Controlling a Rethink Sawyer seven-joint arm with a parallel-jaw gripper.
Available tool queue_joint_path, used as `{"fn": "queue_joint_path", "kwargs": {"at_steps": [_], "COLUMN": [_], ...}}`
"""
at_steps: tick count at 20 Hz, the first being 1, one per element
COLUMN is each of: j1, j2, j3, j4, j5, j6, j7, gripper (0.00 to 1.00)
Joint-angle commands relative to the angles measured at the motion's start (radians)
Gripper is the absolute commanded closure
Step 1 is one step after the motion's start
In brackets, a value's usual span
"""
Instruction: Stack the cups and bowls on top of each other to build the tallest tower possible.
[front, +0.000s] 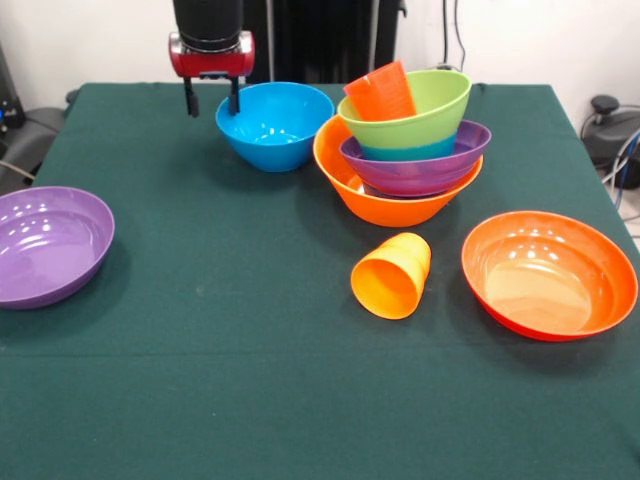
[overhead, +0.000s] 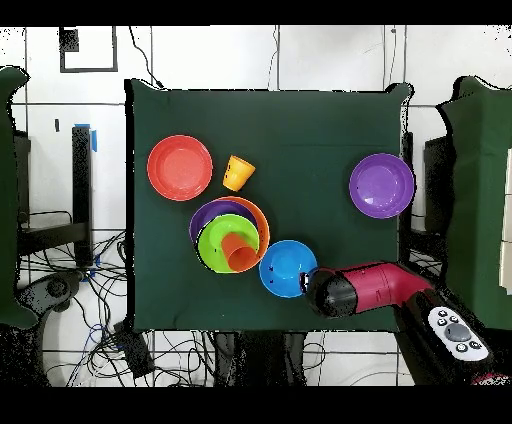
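Note:
The tower (front: 405, 150) stands toward the table's back, just right of centre, in the front view: a large yellow-orange bowl (front: 375, 205) holds a purple bowl (front: 420, 170), a blue bowl (front: 405, 153) and a lime green bowl (front: 415, 112), with a red-orange cup (front: 382, 92) tilted inside the green one. It also shows in the overhead view (overhead: 232, 236). A medium blue bowl (front: 273, 125) sits left of the tower. A yellow-orange cup (front: 392, 276) lies on its side. A red-orange bowl (front: 548, 274) and a purple bowl (front: 45, 243) sit apart. My gripper (front: 211, 103) is open and empty, astride the blue bowl's left rim.
Green cloth (front: 240, 330) covers the table. In the overhead view the arm (overhead: 365, 289) reaches in from the lower right, beside the blue bowl (overhead: 287, 268). Cables and chairs lie beyond the table's edges.

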Motion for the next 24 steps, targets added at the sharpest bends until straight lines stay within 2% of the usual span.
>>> {"fn": "queue_joint_path", "kwargs": {"at_steps": [1,9,14,15,24], "j1": [0.012,0.010,0.041,0.047,0.041], "j2": [0.057,0.080,0.078,0.076,0.074], "j3": [0.075,0.081,0.054,0.048,0.048], "j4": [-0.082,-0.097,-0.106,-0.105,-0.105], "j5": [-0.085,-0.086,-0.088,-0.087,-0.080], "j6": [-0.062,-0.067,-0.096,-0.100,-0.102], "j7": [-0.118,-0.121,-0.056,-0.051,-0.058], "gripper": [0.00,0.00,0.00,1.00,1.00]}}
